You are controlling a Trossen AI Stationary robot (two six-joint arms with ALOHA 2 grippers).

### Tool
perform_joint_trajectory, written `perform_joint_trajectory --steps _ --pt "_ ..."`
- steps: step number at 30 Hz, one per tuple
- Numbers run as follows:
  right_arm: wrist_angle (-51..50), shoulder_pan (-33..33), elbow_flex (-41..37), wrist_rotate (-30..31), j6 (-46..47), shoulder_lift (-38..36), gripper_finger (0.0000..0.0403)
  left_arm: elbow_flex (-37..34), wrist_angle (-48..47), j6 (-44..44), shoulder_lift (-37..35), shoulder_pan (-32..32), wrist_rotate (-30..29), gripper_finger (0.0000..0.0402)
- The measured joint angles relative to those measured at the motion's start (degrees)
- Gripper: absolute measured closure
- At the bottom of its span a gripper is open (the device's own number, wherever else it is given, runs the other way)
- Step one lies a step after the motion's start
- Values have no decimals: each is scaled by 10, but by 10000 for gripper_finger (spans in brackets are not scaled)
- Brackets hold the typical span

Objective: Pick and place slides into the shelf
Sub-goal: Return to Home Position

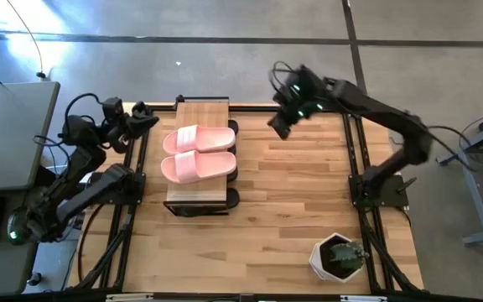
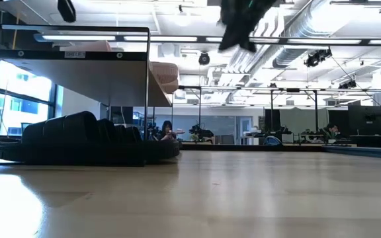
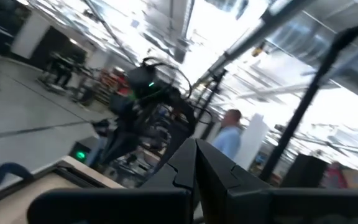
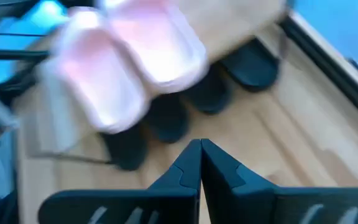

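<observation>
Jaws pressed together, empty: right gripper (image 4: 199, 148), left gripper (image 3: 196, 149).

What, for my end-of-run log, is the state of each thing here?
Shelf: upright, both levels filled.
Pink slides: paired on the shelf top.
Black slides: lined up under the shelf.
Left gripper: shut, empty, left of the shelf.
Right gripper: shut, empty, raised to the right of the shelf.
Potted plant: upright.

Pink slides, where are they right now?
In the high view the pink slides lie side by side on top of the shelf, on the table's left half, with the black slides tucked underneath.
</observation>
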Motion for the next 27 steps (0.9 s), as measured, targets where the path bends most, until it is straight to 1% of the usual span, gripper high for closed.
perform_joint_trajectory --steps 2,4,7,8,10,11,13,15,17,19,21,23,25,27 --pt "10 28 -26 0 3 -51 403 0 0 9 4 -28 -3 401" --pt "40 61 -72 -1 16 -105 403 0 1 23 12 -63 -9 401" --pt "111 115 -187 -20 56 -188 403 0 -9 57 27 -126 -13 401" --pt "143 136 -234 -36 72 -216 403 0 -13 66 30 -149 -13 401" --pt "219 180 -327 -69 103 -266 403 0 -14 89 36 -200 -21 401" --pt "274 203 -370 -75 124 -289 403 0 -15 103 39 -228 -30 401" --pt "395 245 -439 -78 162 -327 403 0 -15 136 43 -286 -62 401" --pt "511 276 -489 -79 174 -352 403 0 -24 174 46 -350 -107 401" --pt "593 301 -524 -73 168 -365 403 0 -36 219 53 -418 -153 401" --pt "651 323 -547 -52 140 -369 403 0 -54 266 69 -494 -212 401" --pt "674 342 -555 -17 101 -371 403 0 -60 314 94 -571 -280 401" --pt "684 356 -556 9 70 -370 403 -2 -41 358 118 -640 -340 401" --pt "679 364 -544 14 47 -370 403 0 6 396 137 -697 -358 401" --pt "676 372 -526 8 32 -377 403 0 40 433 146 -737 -359 401"
